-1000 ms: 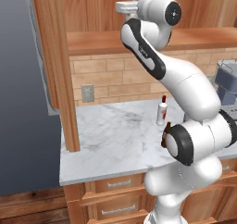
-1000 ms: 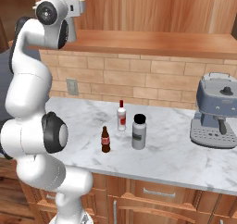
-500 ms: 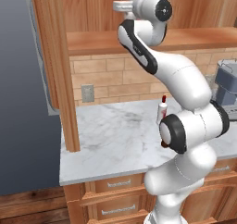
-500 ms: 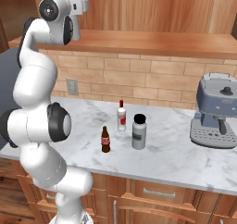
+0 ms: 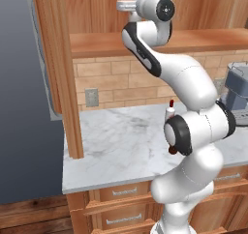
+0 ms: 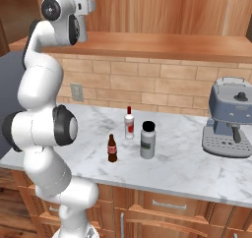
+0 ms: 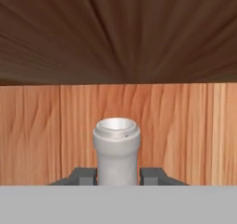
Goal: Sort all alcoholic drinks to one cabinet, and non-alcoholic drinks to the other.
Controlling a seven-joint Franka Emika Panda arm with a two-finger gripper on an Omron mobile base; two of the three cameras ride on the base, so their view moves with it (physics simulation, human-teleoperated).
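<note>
One silver-grey bottle [image 7: 116,149], plain neck, flared rim, clamped between gripper [image 7: 117,176] jaws.

Cola bottle [image 6: 112,149] left of short bottle [image 6: 147,140]

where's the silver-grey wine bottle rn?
In the hand view, the plain silver-grey wine-shaped bottle stands centred, its neck between the tool's dark fingers, before the reddish-brown wooden cabinet's back wall.

Warm, matt wood grain on the cabinets [image 5: 63,83]. Polished, grey-veined marble on the counter [image 6: 182,168]. Smooth silver-grey sheen on the bottle neck [image 7: 116,149] low in the hand view. Matt brick backsplash [image 6: 147,84]. Glossy white arm [image 5: 193,131].
</note>
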